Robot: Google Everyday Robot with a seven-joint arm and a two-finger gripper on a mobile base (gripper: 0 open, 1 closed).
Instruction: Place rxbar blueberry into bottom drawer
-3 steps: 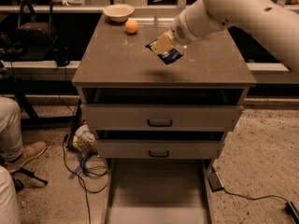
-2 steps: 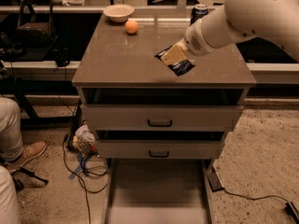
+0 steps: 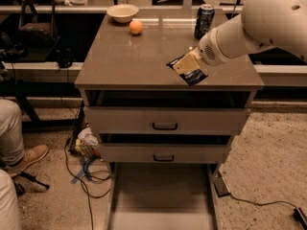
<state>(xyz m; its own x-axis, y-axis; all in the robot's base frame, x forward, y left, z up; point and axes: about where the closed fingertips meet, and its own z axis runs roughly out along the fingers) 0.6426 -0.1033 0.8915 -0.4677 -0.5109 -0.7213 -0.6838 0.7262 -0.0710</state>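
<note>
My gripper (image 3: 188,65) is shut on the rxbar blueberry (image 3: 190,72), a flat bar in a dark blue wrapper with pale print. It holds the bar tilted above the front right part of the cabinet top (image 3: 144,56). The white arm reaches in from the upper right. The bottom drawer (image 3: 160,195) is pulled out below the cabinet, a long shallow grey-beige tray with a plain floor. It lies below and a little left of the gripper. The two upper drawers with black handles are nearly shut.
A dark drink can (image 3: 204,21), an orange (image 3: 136,27) and a white bowl (image 3: 122,12) stand at the back of the cabinet top. A person's leg and shoe (image 3: 21,150) are at the left. Cables (image 3: 86,176) lie on the floor left of the drawer.
The gripper has carried the bar toward the front edge of the cabinet top and slightly right. The can behind the arm has come into view.
</note>
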